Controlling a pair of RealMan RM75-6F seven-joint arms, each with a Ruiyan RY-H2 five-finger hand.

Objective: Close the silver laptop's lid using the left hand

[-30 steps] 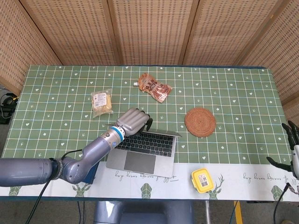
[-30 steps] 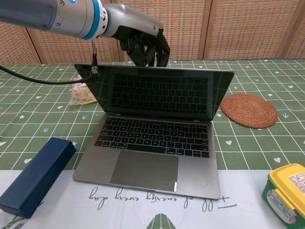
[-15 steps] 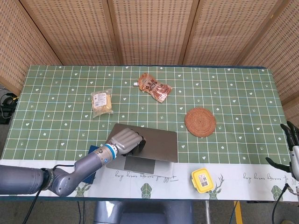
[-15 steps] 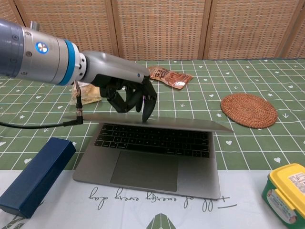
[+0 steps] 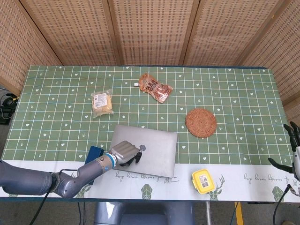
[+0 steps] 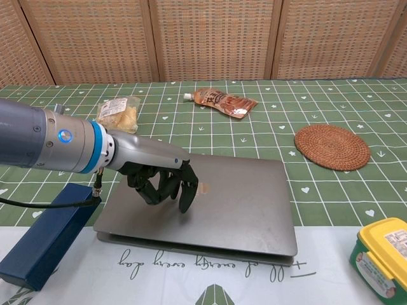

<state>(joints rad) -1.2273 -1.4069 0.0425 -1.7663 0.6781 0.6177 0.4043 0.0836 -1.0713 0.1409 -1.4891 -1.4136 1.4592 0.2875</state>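
Note:
The silver laptop lies near the table's front edge with its lid almost down on its base. My left hand is moving palm-down over the left part of the lid, holding nothing. My right hand hangs at the far right edge of the head view, off the table, fingers spread and empty; the chest view does not show it.
A dark blue box lies just left of the laptop. A yellow lidded tub stands at the front right. A woven round coaster, a brown snack pouch and a small bagged snack lie further back.
The laptop lid has gone from upright, through half-lowered, to almost shut. My left hand came down and toward the front edge with it.

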